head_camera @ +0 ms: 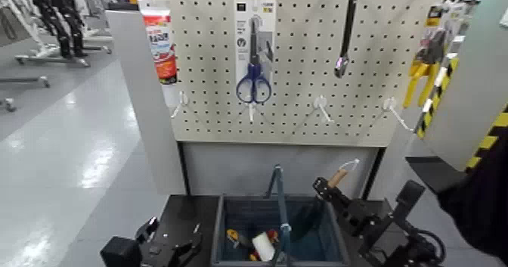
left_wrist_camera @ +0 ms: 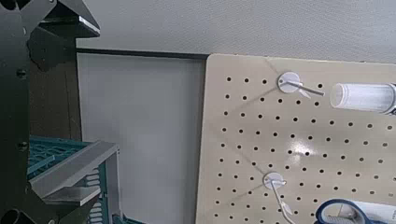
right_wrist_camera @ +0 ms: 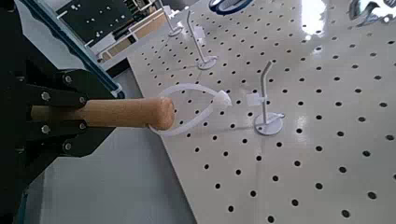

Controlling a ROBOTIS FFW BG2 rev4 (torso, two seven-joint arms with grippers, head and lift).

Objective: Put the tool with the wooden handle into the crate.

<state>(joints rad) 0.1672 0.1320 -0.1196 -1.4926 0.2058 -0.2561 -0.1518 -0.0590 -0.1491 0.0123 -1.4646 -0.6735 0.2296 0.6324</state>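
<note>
The trowel (head_camera: 337,178) sits at lower right, over the crate (head_camera: 220,236); its long axis slants, handle end up-right, blade down-left into the crate; the right gripper (head_camera: 325,188) has its jaws clamped on the handle; the left gripper (head_camera: 174,232), lower left, has its jaws apart.

1. I count two grippers: my left gripper (head_camera: 174,238) at the lower left, my right gripper (head_camera: 323,188) at the lower right.
2. I see one crate (head_camera: 219,236), bottom centre.
3. I have one wooden-handled trowel (head_camera: 338,178), lower right of centre.
4. I count one pegboard (head_camera: 204,73), upper centre.
5. I spot one pair of blue-handled scissors (head_camera: 254,87), upper centre.
6. I find one tube (head_camera: 160,47), upper left.
7. I see four white hooks (head_camera: 321,104) across the middle.
</note>
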